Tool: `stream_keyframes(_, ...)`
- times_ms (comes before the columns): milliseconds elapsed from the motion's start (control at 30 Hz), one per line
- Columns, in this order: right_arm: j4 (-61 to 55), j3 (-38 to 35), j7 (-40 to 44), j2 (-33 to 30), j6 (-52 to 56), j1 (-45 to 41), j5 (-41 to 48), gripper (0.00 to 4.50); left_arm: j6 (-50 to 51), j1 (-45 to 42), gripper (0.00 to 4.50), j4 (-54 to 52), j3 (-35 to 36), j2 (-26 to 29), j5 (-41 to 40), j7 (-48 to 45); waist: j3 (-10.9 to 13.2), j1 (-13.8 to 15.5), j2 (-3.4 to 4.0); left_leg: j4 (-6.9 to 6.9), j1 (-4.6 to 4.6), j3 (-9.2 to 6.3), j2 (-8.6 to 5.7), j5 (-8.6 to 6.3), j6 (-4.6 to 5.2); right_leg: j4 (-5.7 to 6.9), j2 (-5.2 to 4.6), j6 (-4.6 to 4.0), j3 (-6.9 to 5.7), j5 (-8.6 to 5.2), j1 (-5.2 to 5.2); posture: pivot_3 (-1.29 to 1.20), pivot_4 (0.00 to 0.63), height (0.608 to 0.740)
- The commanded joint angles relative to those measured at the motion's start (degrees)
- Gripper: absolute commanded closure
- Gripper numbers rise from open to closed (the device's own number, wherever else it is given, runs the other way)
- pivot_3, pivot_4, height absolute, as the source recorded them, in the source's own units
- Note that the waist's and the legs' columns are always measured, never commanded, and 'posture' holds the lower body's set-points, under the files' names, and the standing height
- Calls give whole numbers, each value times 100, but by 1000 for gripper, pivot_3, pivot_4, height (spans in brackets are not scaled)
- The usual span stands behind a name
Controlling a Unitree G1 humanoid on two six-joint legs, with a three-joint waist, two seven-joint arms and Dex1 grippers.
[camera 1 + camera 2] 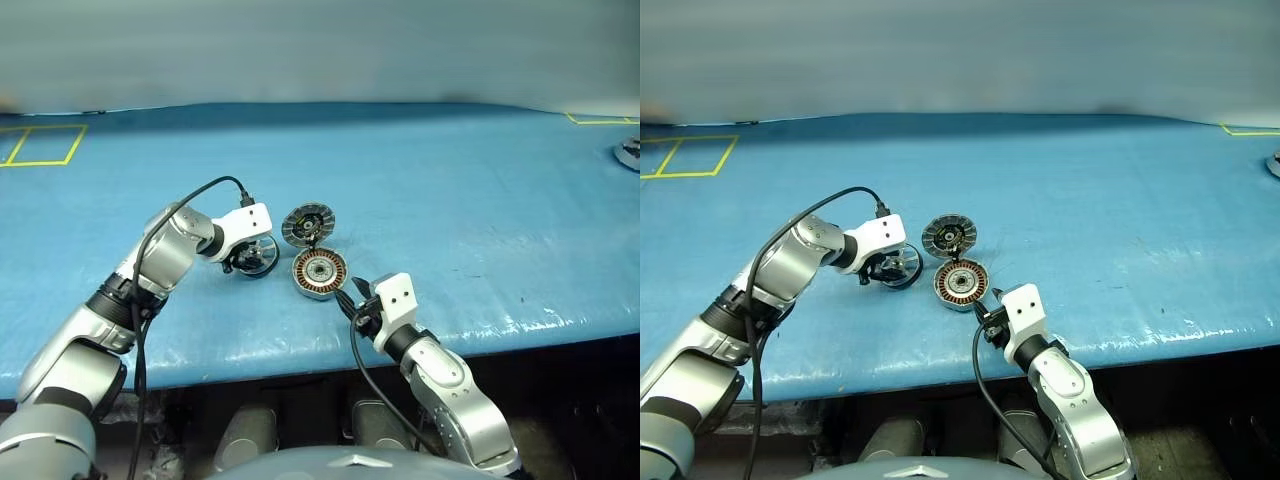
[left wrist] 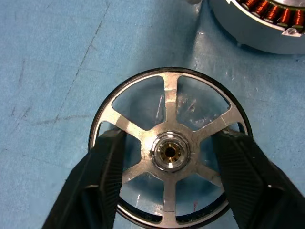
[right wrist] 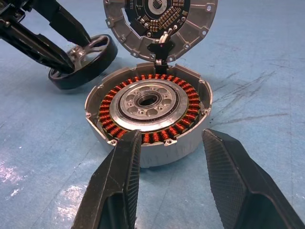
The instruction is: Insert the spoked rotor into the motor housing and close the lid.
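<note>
The spoked rotor (image 2: 170,151) is tilted in my left gripper, left of the motor housing (image 1: 319,273). My left gripper (image 1: 245,262) is down over it and holds it. Its fingers (image 2: 107,167) stand either side of the hub, their tips just inside the rim. The housing's copper windings and silver centre (image 3: 148,102) are exposed. The lid (image 1: 308,223) stands raised on its hinge at the housing's far side, dark segmented face toward me. My right gripper (image 3: 170,136) is open just in front of the housing, touching nothing.
The table's front edge (image 1: 300,360) runs close behind the right gripper. Yellow tape squares (image 1: 45,145) mark the far left corner. A round silvery part (image 1: 630,153) sits at the far right edge. Open blue surface lies beyond the lid.
</note>
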Motion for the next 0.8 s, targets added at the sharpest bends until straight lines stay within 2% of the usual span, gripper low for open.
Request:
stream_keyframes(33,-129,-75,7,14,-128,-44,11,2371,-46,-38,3200,-136,54,63,118,8,-1,3,0,1,2,0,0,0,0,0,-1,1,-1,0,3,0,150,740)
stream_keyframes(567,-63,-50,29,25,-145,-143,1,2371,-17,49,3225,-168,173,166,47,-130,-1,-15,1,5,2,0,0,3,1,4,1,8,1,1,1,0,150,740)
stream_keyframes(667,-125,-34,22,17,-147,-104,-7,2371,136,155,3225,-383,479,250,-154,-159,0,-29,1,3,1,0,1,3,1,4,2,6,1,2,-1,0,150,740)
stream_keyframes(800,-227,-87,50,-7,-189,-34,43,2371,285,487,3225,-779,1046,669,-523,-285,2,-53,-1,0,-1,0,3,3,0,4,-2,-6,3,6,-6,0,150,740)
